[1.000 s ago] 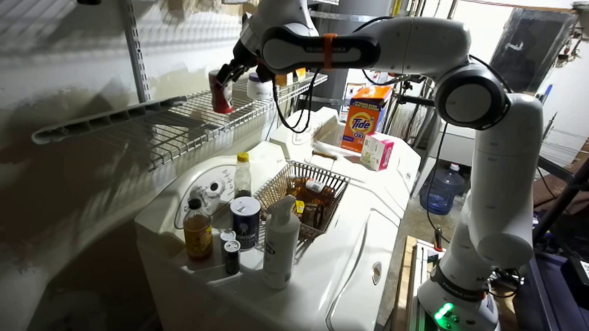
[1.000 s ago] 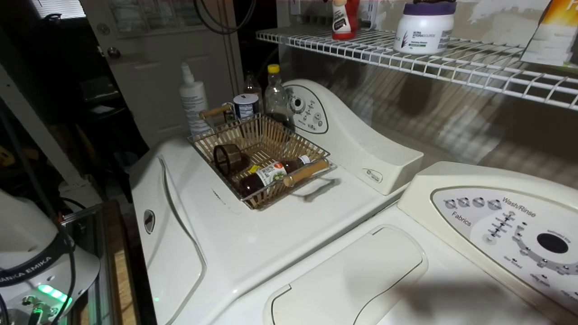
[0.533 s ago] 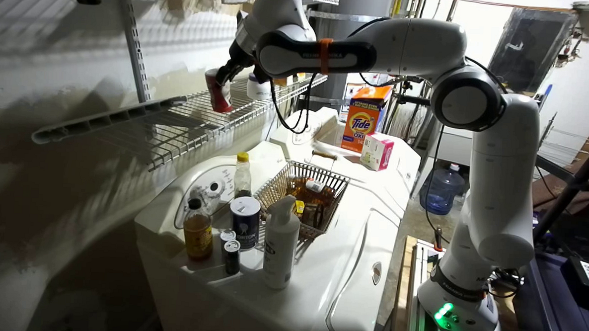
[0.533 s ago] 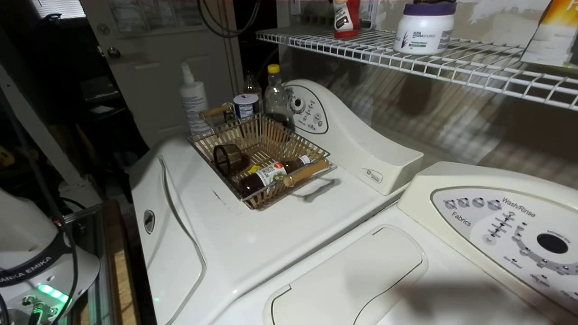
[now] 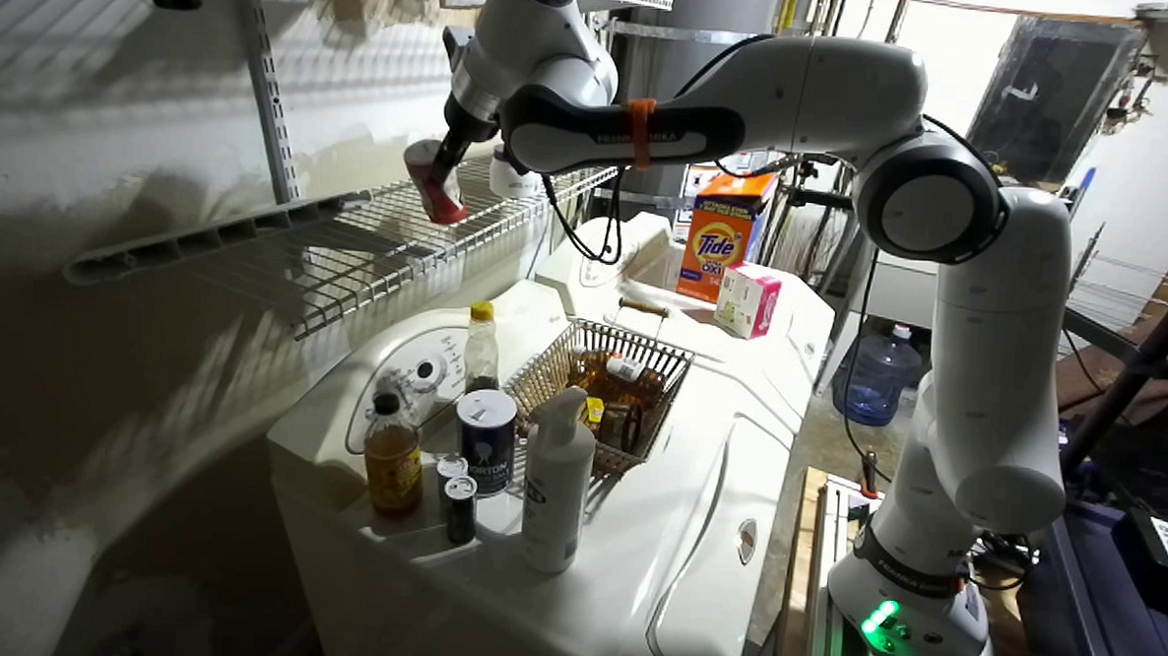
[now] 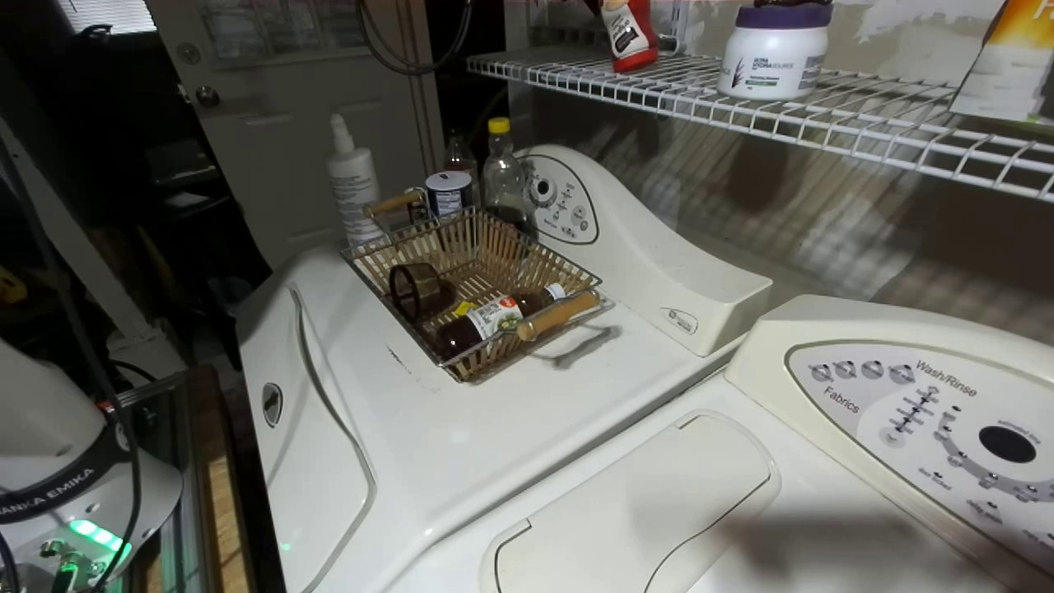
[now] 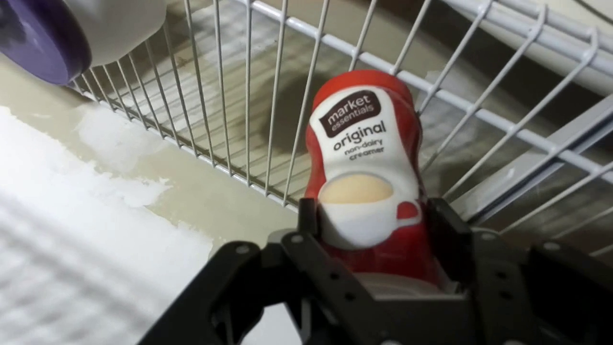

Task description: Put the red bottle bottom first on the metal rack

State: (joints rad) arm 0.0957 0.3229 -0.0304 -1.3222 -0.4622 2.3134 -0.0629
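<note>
Patchy wall [image 5: 187, 153] backs the white metal-wire rack [image 6: 889, 103]; inside its front edge, the black two-fingered gripper [image 7: 376, 214] clasps the red cylindrical bottle [image 7: 364, 143], long axis tilted, red end down by the wires. Lettering suggests that's the top; bottom-first likely needs flipping.

Free gap over the metal rack [image 6: 745, 117] between red bottle [image 6: 632, 37] and an obstacle, the purple-lidded jar [image 6: 772, 59]
</note>
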